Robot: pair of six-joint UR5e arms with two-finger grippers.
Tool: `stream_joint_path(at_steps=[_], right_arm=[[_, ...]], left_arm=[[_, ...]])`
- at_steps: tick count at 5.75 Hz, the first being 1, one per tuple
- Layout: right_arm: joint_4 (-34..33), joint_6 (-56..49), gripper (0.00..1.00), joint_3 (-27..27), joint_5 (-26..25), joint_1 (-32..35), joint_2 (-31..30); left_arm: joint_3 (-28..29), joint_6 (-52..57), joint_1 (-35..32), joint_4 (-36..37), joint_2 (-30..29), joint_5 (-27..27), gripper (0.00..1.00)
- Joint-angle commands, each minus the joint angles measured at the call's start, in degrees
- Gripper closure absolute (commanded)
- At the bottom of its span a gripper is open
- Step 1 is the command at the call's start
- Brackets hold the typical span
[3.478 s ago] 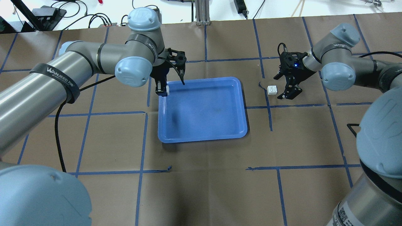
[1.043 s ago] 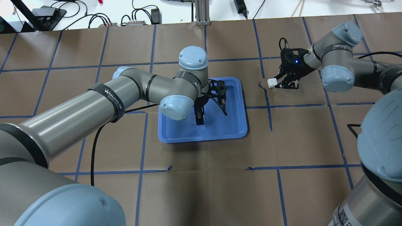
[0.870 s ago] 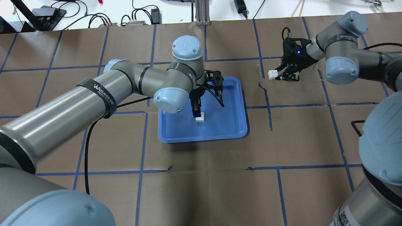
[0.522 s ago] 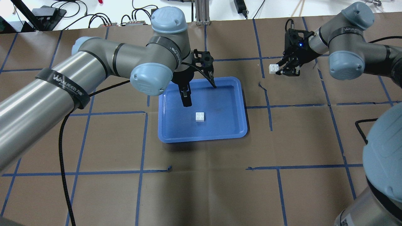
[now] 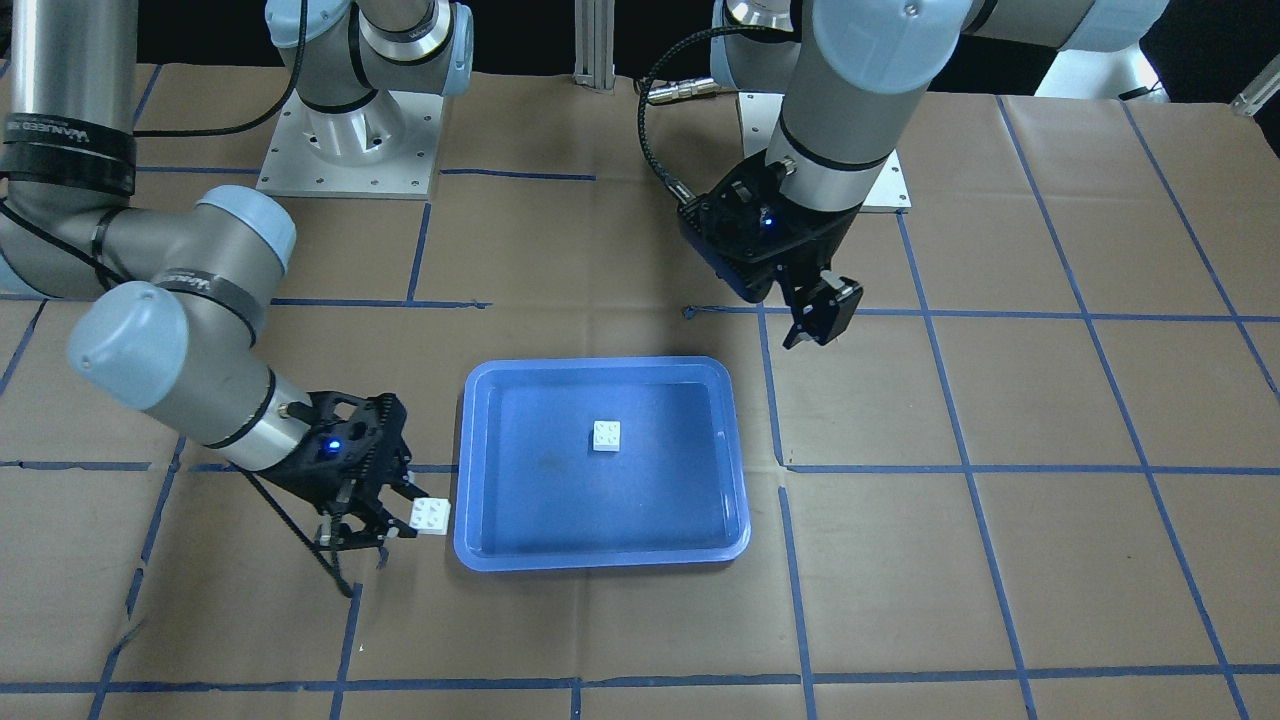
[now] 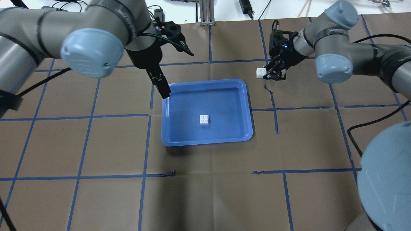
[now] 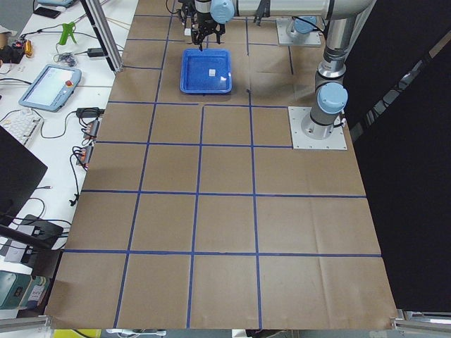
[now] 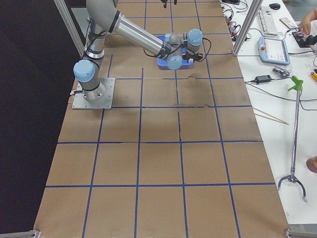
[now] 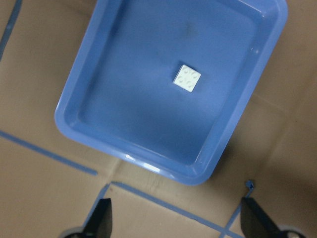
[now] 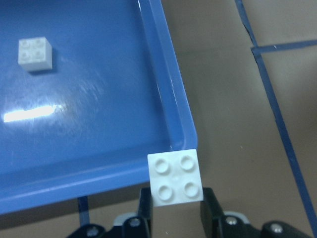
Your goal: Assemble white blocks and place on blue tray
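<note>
One white block (image 6: 204, 119) lies studs up, alone, near the middle of the blue tray (image 6: 247, 96). It also shows in the front view (image 5: 605, 436) and in the left wrist view (image 9: 187, 78). My left gripper (image 6: 175, 72) is open and empty, raised above the tray's far left corner. My right gripper (image 6: 268, 74) is shut on the second white block (image 6: 260, 73), held in the air just outside the tray's far right corner. In the right wrist view this block (image 10: 176, 176) sits between the fingers, beside the tray rim (image 10: 168, 89).
Brown paper with a grid of blue tape (image 6: 276, 118) covers the table. An aluminium post (image 6: 205, 12) and cables stand at the far edge. The arms' base plates (image 5: 345, 130) are on the robot's side.
My left gripper let go of its white block in the tray, then rose and drew back to the far left. My right gripper lifted the other block and carried it toward the tray.
</note>
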Motion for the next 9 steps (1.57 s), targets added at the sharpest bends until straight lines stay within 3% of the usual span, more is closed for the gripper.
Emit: stream_joint_path(at_steps=[1,2,4,9], right_arm=[[-1.44,7.66,0.79,0.09,-0.23,7.24,-0.11],[-4.49,9.35,0.79,1.83,-1.02,10.06,-0.11],[-19.22,10.33,0.79,10.85,-3.66,11.85,0.15],[-21.57,10.24,0.79,16.6,-3.22,12.02,0.33]], left_arm=[[0.16,-24.87,4.24,-0.68,3.31,0.54,0.01],[0.16,-33.13,5.05,-0.94,5.24,0.55,0.01],[1.3,-46.16,5.07,-1.29,6.83,0.54,0.01],[-0.89,-46.22,4.98,0.2,8.16,0.19,0.01]])
